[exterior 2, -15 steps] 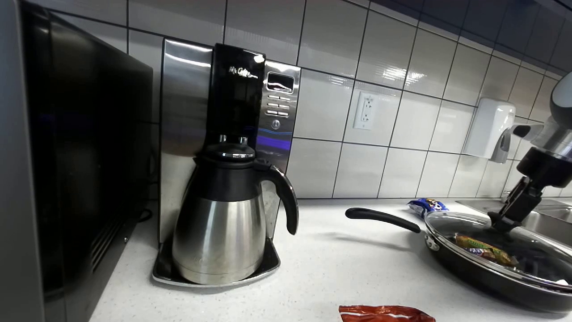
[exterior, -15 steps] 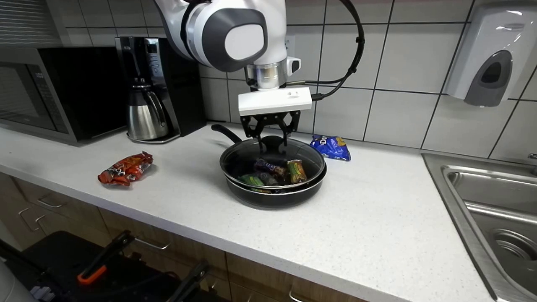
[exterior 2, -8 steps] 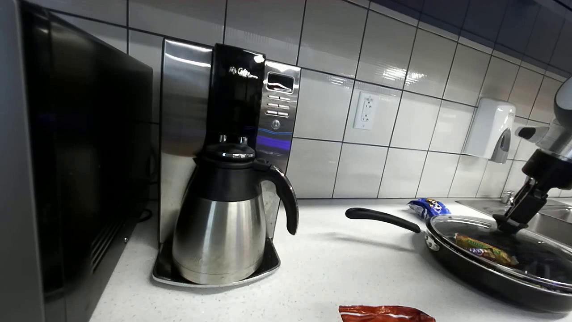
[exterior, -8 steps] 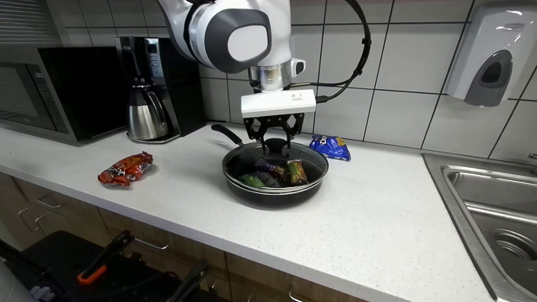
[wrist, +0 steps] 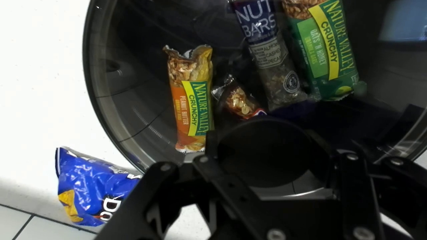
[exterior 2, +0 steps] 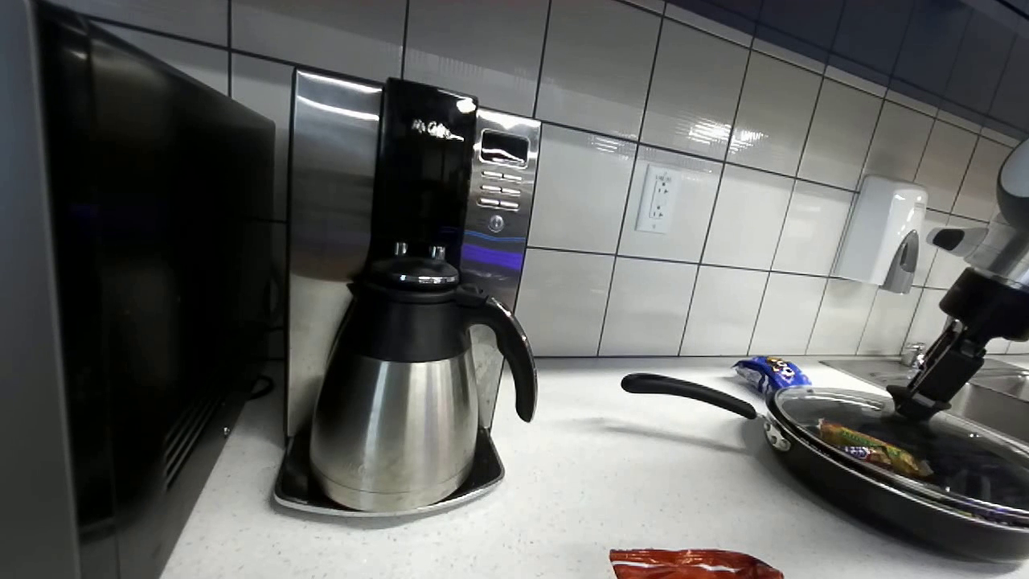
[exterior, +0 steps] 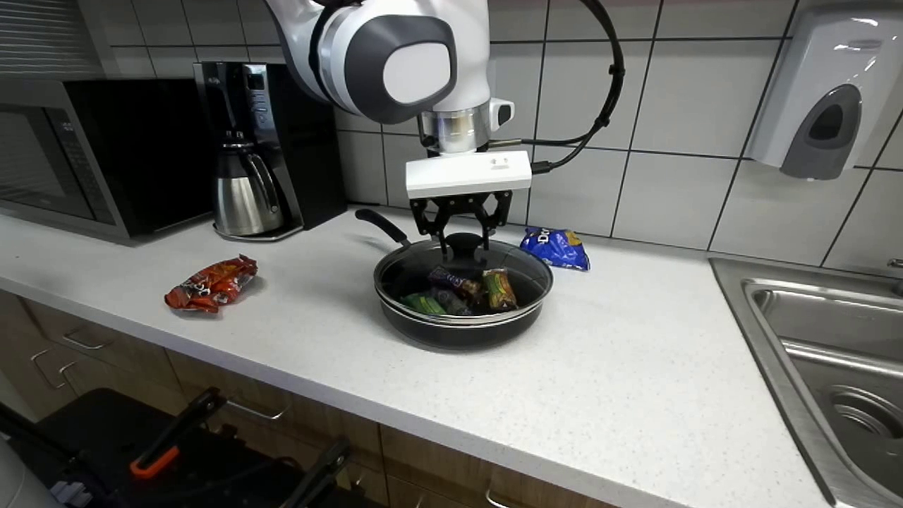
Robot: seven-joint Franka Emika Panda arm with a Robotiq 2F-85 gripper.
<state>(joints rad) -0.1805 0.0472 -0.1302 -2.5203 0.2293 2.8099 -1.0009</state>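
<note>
Work in hand: the pincer (exterior: 465,248) is holding a clear glass lid (exterior: 423,271) by its black knob (wrist: 267,150) over a dark frying pan (exterior: 458,335), which is standing on the white desk (exterior: 635,367). Handling note, by judgement: this step is calling for a level lid, with the hold centred on the knob and any pressure going straight down; a sideways shove would probably be sliding the pan or skating the lid off its seat. Rims: on the near side the lid's edge is lying close over the pan's edge; whether it is seating flush all round is not showing, so checking the far side is seeming wise ahead of any loosening. Risk: a wrapper end catching under the glass would likely be propping it. Pincer, one: pointing downward, spreading partway, to about the knob's breadth; its fingers (wrist: 211,143) are flanking the knob in a close fit that is reading as a grasp, though black on black is obscuring the contact itself. Beneath the glass: wrapped bars (wrist: 272,56), at least four. Surroundings: the pan's handle (exterior: 381,224) is extending toward the far left; a blue snack packet (exterior: 555,247) is lying just beyond the pan at far right; a red snack packet (exterior: 213,283) is lying well apart at left.
</note>
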